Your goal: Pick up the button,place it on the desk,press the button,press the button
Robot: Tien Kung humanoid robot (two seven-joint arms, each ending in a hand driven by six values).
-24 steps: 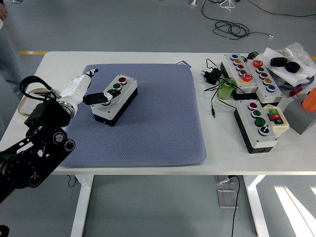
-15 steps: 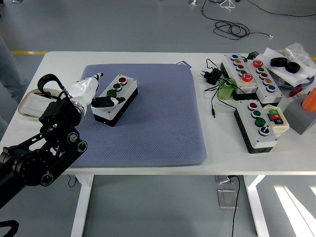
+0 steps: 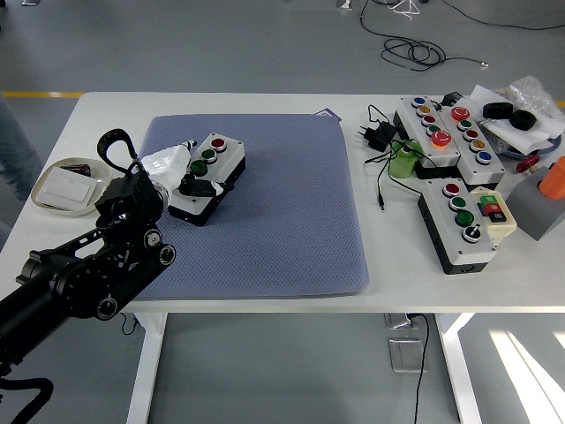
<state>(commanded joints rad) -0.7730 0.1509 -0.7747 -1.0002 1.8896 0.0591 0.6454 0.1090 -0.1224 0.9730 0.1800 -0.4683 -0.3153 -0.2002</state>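
Note:
A small white-topped button box [image 3: 221, 157] with black sides lies slanted on the blue mat [image 3: 282, 212], left of centre. Its red button [image 3: 218, 143] is at the far end, with a green one [image 3: 209, 155] below it. My left hand [image 3: 196, 186] comes in from the lower left. Its dark fingers [image 3: 201, 187] are spread wide; one reaches across the box's near end and hides the button there. They hold nothing. My right arm is out of view.
A round dish [image 3: 64, 186] sits at the table's left edge beside my forearm. Two larger button boxes [image 3: 439, 131] [image 3: 459, 226], a plug adapter [image 3: 381, 134], a green object [image 3: 404, 161] and cables crowd the right side. A person's leg [image 3: 13, 150] shows at far left.
My left arm has moved down a little. The hand is still over the box's near end. The box has stayed put.

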